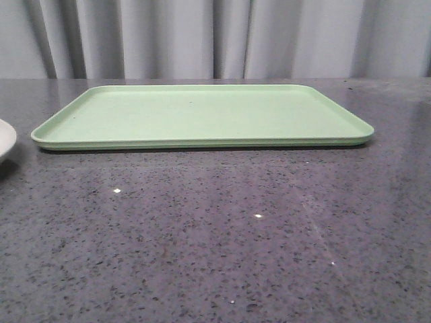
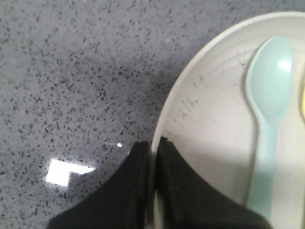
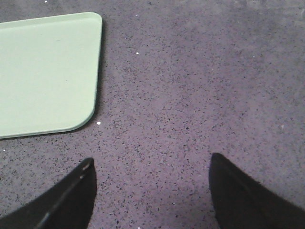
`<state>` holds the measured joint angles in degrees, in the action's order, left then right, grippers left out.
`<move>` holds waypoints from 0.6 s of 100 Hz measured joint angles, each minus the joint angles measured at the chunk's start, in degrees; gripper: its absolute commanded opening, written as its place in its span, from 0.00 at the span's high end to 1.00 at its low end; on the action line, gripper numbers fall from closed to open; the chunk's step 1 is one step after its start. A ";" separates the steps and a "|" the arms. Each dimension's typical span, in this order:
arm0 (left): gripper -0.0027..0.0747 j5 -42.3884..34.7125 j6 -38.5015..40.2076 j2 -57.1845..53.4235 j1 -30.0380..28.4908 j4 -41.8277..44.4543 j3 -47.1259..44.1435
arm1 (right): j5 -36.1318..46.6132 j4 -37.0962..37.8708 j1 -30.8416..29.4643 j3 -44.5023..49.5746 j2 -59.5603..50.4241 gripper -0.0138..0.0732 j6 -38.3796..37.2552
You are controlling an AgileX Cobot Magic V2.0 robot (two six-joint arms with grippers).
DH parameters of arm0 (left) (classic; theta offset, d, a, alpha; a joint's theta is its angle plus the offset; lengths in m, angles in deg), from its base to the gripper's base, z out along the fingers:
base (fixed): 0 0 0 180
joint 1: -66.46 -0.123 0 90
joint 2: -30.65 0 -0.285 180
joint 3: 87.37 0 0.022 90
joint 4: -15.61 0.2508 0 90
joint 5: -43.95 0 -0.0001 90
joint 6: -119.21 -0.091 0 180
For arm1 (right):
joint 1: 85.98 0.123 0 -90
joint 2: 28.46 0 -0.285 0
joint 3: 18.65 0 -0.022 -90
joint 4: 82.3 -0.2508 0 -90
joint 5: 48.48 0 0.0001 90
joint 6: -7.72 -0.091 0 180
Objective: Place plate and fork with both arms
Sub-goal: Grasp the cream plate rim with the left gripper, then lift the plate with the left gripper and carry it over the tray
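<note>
The pale plate [image 2: 209, 129] fills one side of the left wrist view, and only its edge [image 1: 5, 138] shows at the far left of the front view. My left gripper [image 2: 153, 145] is shut on the plate's rim, one finger outside and one inside. A pale blue spoon-like utensil [image 2: 268, 109] lies in the plate. A sliver of yellow [image 2: 302, 98] at that view's edge may be the fork. My right gripper [image 3: 151, 167] is open and empty above bare countertop, beside a corner of the light-green tray [image 3: 45, 71]. Neither gripper shows in the front view.
The light-green rectangular tray [image 1: 202, 114] lies across the far middle of the dark speckled stone countertop [image 1: 222, 235]. A grey curtain hangs behind the table.
</note>
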<state>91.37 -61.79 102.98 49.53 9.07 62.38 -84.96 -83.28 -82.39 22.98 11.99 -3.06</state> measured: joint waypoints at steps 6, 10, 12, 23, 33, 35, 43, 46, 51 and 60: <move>0.99 1.42 -0.39 -1.08 0.00 -1.05 1.80 | 0.00 0.00 0.00 0.00 0.00 0.26 0.00; 0.99 2.17 -0.39 -1.41 0.00 -1.77 3.18 | 0.00 0.00 0.00 0.00 0.00 0.26 0.00; 0.99 2.44 -0.47 -1.57 0.00 -2.08 3.70 | 0.00 0.00 0.00 0.00 0.00 0.26 0.00; 0.99 3.64 -0.85 -1.90 0.00 -4.34 7.51 | 0.00 0.00 0.00 0.00 0.00 0.26 0.00; 0.99 3.67 -1.85 -1.87 0.00 -7.88 10.01 | 0.00 -0.09 0.00 0.00 0.00 0.26 0.00; 0.99 3.56 -2.30 -1.87 0.00 -8.85 10.37 | 0.00 -0.09 0.00 0.00 0.00 0.26 0.00; 0.99 2.39 -3.92 -1.87 0.28 -12.78 11.04 | 0.00 -0.09 0.00 0.00 0.00 0.26 0.00; 0.99 1.67 -4.33 -1.55 0.71 -14.25 11.18 | 0.00 -0.09 0.00 0.00 0.00 0.26 0.00; 0.99 0.42 -4.71 -0.81 1.92 -15.70 11.42 | 0.00 -0.09 0.00 0.00 0.00 0.26 0.00; 0.99 -1.56 -5.09 1.73 5.75 -16.77 11.94 | 0.00 -0.09 0.00 0.00 0.00 0.26 0.00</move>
<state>89.82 -66.87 104.71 55.28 -7.70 74.32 -84.96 -83.37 -82.39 22.98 11.99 -3.06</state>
